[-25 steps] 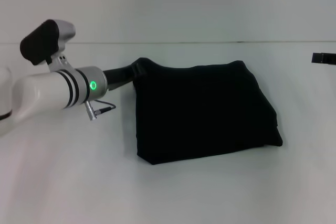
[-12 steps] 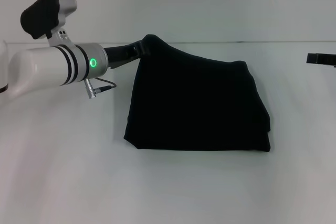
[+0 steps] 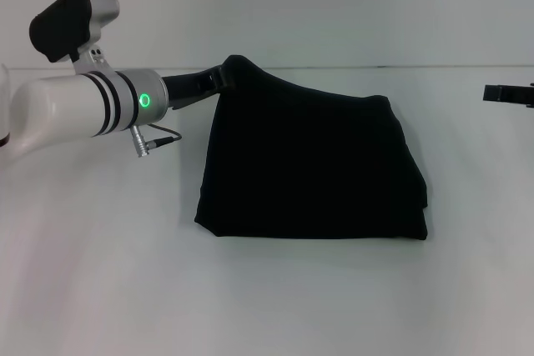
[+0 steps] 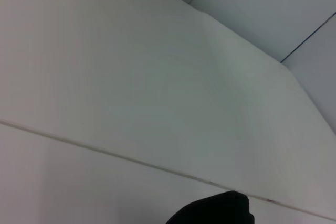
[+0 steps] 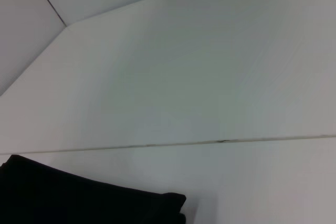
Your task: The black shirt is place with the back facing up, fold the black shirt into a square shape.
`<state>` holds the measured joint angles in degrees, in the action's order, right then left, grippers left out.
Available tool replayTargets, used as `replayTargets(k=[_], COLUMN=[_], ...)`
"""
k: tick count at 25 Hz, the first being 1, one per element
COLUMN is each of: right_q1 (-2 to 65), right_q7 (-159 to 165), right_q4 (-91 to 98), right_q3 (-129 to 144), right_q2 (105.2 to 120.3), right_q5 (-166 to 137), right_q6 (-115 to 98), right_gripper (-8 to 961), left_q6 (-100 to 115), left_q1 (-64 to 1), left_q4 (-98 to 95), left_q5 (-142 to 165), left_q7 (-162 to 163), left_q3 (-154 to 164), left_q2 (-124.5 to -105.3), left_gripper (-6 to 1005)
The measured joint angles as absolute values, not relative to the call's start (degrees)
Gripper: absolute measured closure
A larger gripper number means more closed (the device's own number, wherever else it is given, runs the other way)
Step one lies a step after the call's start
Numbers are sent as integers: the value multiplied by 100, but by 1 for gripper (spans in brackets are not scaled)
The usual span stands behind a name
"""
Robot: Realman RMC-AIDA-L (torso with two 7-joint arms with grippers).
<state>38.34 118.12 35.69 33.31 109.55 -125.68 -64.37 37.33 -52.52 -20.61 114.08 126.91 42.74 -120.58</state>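
**A:** The left gripper (image 3: 219,79) was up at the far-left corner of the black shirt (image 3: 313,168), pinched shut on a peak of cloth and holding it raised off the white table (image 3: 267,298).

**B:** And the shirt itself?

**A:** It sat at the middle of the table, already bundled into a thick, roughly four-sided stack. The near edge lay flat and straight, the right side showed stacked layers, and the far-left corner was pulled up into a point by that grip. That was why the top edge sloped down toward the right instead of lying level.

**B:** Why hold it there, in your view?

**A:** Judging by the shape, the corner was being lifted so it could be carried over or laid square with the rest. The slope was the one thing stopping it from reading as a square.

**B:** What about the right gripper (image 3: 506,93)?

**A:** It was at the far right, well apart from the cloth, and only a dark tip showed at the frame's edge. Whether its fingers were apart or together could not be told. It looked parked, out of the way.

**B:** And the wrist views?

**A:** Mostly wall and table, with a sliver of black cloth low in each.
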Motion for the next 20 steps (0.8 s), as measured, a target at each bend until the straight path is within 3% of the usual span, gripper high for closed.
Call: replayTargets(k=[6, 14, 20], right_q1=[3833, 3822, 3838], right_q7=[11801, 11616, 11213], right_q4=[3568, 3618, 3644], right_q3=[3344, 3311, 3281], right_q2=[10963, 10909, 10899], right_q5=[-12568, -12531, -12144], right_q6=[-6432, -6490, -6804], right_gripper=[318, 318, 319], left_q6=[3636, 4756, 6916], left_q1=[-5100, -4203, -3572], left_q4=[-2229, -3578, -4681], left_q5=[11403, 11310, 11096], left_q7=[12582, 12448, 11502], left_q3=[4255, 4220, 4065], left_q2=[-12081, -12157, -12376], left_gripper=[954, 543, 443])
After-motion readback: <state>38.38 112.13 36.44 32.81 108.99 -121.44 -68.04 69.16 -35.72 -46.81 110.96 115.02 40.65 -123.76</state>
